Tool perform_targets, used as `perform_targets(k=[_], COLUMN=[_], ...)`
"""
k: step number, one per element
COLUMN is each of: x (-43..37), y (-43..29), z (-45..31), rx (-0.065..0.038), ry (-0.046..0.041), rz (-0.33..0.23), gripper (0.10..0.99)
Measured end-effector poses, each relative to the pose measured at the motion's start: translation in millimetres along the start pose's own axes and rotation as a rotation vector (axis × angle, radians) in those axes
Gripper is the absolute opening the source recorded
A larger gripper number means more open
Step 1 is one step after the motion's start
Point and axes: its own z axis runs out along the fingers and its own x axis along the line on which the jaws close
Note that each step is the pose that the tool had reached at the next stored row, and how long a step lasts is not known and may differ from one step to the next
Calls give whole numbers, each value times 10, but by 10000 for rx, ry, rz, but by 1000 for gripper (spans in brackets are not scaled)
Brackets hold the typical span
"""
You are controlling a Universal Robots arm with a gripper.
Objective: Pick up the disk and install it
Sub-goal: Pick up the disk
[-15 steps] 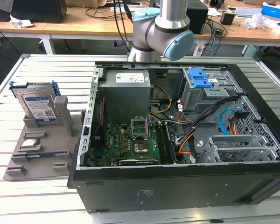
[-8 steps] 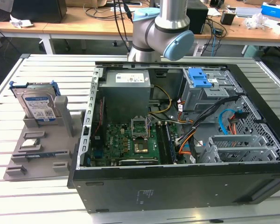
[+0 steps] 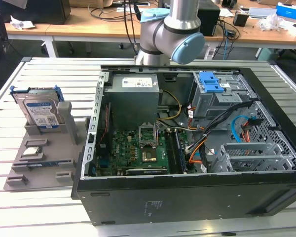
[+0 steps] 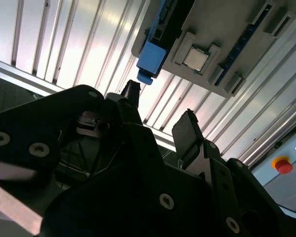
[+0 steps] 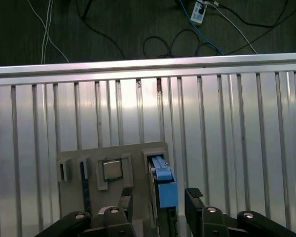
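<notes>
The disk (image 3: 39, 111) stands on edge in a slot of the grey holder (image 3: 52, 165), at nine o'clock from the open computer case (image 3: 153, 200) in the exterior view, label facing out and its blue carrier frame wrapped round the edges. We judge it dense and rigid for its size, with smooth metal faces that could slip, and sensitive to knocks. The plastic frame looks springier than the body. We would take it across its two flat faces near the free upper edge, squeezing metal rather than the blue clips.

A small square chip (image 3: 33, 152) lies flat on the holder at six o'clock from the disk, just beside it. The holder rests on the slatted table (image 3: 19, 210).

In the first wrist view the gripper (image 5: 160, 192) is spread wide and carries nothing. Its fingers (image 5: 193, 195) frame the disk's thin blue edge from either side, and we judge them apart from it, hovering above.
</notes>
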Motion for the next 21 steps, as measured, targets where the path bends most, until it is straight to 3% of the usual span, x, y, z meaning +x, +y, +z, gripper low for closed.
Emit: perform_targets(k=[7,17,21], x=[-118,-158,-166], y=[-148,-213,-237], z=[34,72,149], rx=[3,3,4], ry=[71,82,87], rz=[4,5,6], gripper=[541,541,541])
